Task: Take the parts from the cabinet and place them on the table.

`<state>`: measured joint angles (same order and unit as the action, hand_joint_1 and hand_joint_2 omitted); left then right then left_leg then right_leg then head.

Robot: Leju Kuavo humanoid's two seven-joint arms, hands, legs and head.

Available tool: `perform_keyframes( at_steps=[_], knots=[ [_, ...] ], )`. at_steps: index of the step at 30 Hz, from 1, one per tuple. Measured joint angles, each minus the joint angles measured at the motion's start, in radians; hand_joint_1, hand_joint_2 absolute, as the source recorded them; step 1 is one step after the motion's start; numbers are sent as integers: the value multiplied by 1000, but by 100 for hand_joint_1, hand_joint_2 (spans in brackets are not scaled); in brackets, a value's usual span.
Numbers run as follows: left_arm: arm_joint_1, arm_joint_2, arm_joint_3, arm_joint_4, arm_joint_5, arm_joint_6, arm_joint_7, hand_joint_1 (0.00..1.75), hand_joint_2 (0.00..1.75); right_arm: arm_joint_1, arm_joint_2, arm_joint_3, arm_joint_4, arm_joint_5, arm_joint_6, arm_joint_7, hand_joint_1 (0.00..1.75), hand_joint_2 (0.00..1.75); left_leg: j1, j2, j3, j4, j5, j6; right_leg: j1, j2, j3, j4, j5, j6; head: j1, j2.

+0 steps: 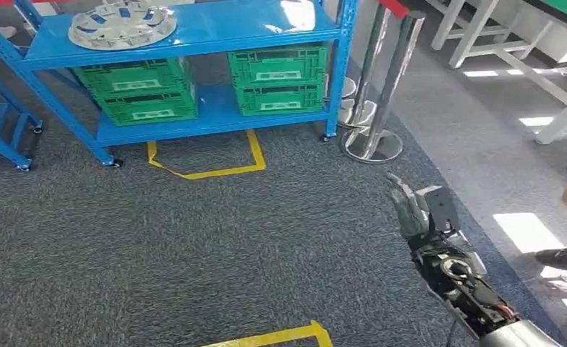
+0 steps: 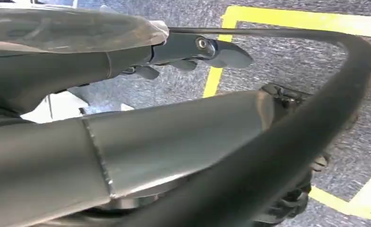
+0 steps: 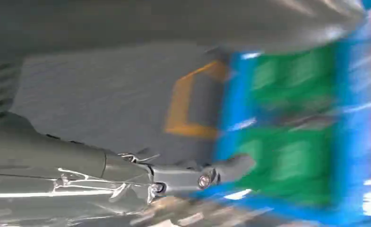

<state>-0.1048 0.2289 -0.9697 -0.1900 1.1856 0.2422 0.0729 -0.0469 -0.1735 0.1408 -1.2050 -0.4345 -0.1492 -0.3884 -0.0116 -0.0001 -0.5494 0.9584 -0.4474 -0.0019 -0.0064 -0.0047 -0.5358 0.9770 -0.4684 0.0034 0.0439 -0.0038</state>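
A silver wheel cover (image 1: 121, 25) lies on the upper shelf of the blue cabinet (image 1: 215, 32) at the top of the head view. Four green crates (image 1: 139, 90) (image 1: 278, 78) stand on the shelf below it. My right hand (image 1: 410, 206) hangs low at the right, well short of the cabinet, fingers stretched out and holding nothing. In the blurred right wrist view the right hand (image 3: 197, 177) points toward the crates (image 3: 287, 161). My left hand (image 2: 126, 56) hangs over the carpet with straight fingers (image 2: 221, 49) and nothing in it.
Chrome barrier posts (image 1: 381, 94) stand right of the cabinet. Yellow tape (image 1: 204, 159) marks a box on the grey carpet in front of it, with another mark (image 1: 280, 336) near me. White table legs (image 1: 511, 50) and a person's shoe (image 1: 565, 254) are at the right.
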Motion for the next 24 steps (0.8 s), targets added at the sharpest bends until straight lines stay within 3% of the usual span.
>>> perform_keyframes(
  at_steps=[5,9,11,12,17,24],
  knots=[
    [2,-1,-3,0,-10,-8,10,0,0,-2,-7,-24,409,43,-13,165,0,175,0,-8,0,0,0,1,-1,-6,3,-1,-2,3,0,0],
    [4,-1,-3,0,-10,-10,10,0,0,6,-5,-23,604,50,-16,186,0,175,0,-6,1,0,-2,3,-1,-3,1,-1,-3,3,0,0],
    [3,-1,-3,0,-12,-11,10,0,0,4,-5,-23,670,47,-11,227,0,175,0,-5,2,0,-2,3,0,-3,2,-1,-4,3,-1,0],
    [3,-1,-4,0,-13,-11,10,0,0,4,-4,-23,705,42,-6,261,0,0,0,-5,2,-1,-2,3,0,-3,2,-1,-4,2,0,0],
    [2,0,-4,0,-24,-13,10,0,0,5,17,-21,817,48,-23,386,0,0,0,-5,3,-3,-2,3,0,-3,2,-1,-4,3,0,0],
    [2,0,-5,0,-26,-13,7,0,0,2,36,-17,904,72,-35,445,0,0,0,-5,4,-3,-2,3,0,-3,4,-1,-4,3,0,0]
  ],
)
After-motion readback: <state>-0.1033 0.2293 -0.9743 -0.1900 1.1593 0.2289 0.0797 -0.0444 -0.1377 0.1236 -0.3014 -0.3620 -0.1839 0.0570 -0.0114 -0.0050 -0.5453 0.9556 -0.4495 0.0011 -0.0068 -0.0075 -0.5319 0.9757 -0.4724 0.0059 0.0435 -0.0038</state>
